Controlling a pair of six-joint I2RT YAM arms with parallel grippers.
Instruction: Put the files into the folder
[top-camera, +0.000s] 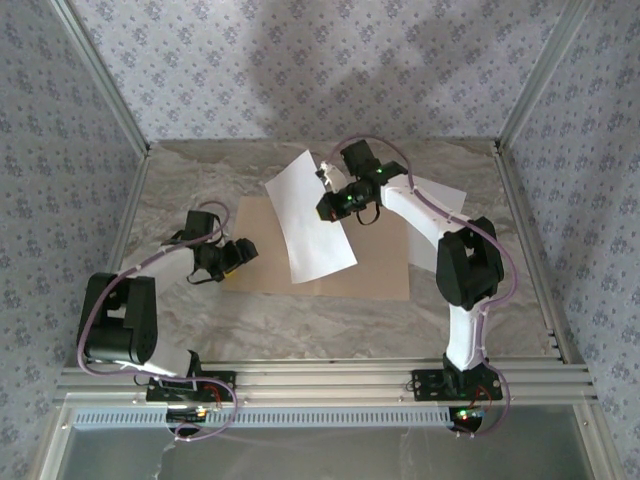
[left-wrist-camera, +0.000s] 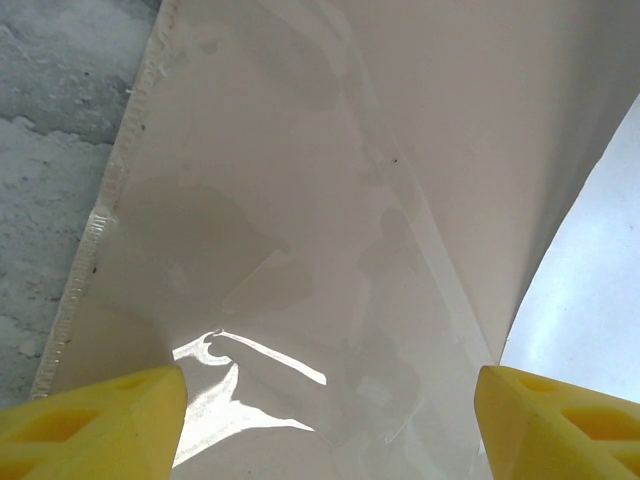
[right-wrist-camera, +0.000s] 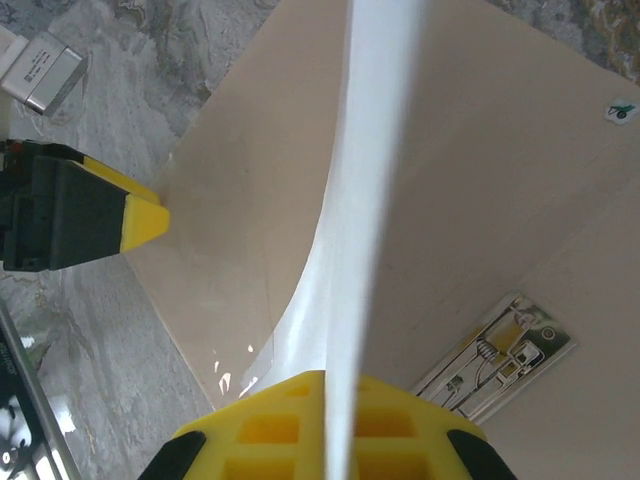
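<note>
Folder (top-camera: 380, 270), tan outside and pale inside, lies open and flat at mid-table. Above it, one of the files, a white sheet (top-camera: 305, 225), bows upward, turned askew to the covers with its far corner reaching past the folder's far edge. A second sheet (top-camera: 448, 193) lies on the table to the right, partly under the right arm. The right gripper (top-camera: 328, 203) has its fingers pressed together on the bowed sheet's edge. The left gripper (top-camera: 242, 253) hovers over the left cover with its fingers spread, pinching nothing; whether it touches the board cannot be told. A small metal clip (right-wrist-camera: 500, 350) sits by the spine.

Let go at this angle, the sheet would likely land crooked and overhang the cover. If the paper is pushed down while curved, it may crease or snag on the clip. With nothing clearly pinning it, the folder could skate on the smooth top. A low sweep of the right arm could drag the second sheet away.

Walls (top-camera: 300, 70) of pale wallpaper with a small floral print close in three sides, braced by aluminium posts (top-camera: 100, 75). The table (top-camera: 180, 180) has a polished grey-beige marble pattern.
</note>
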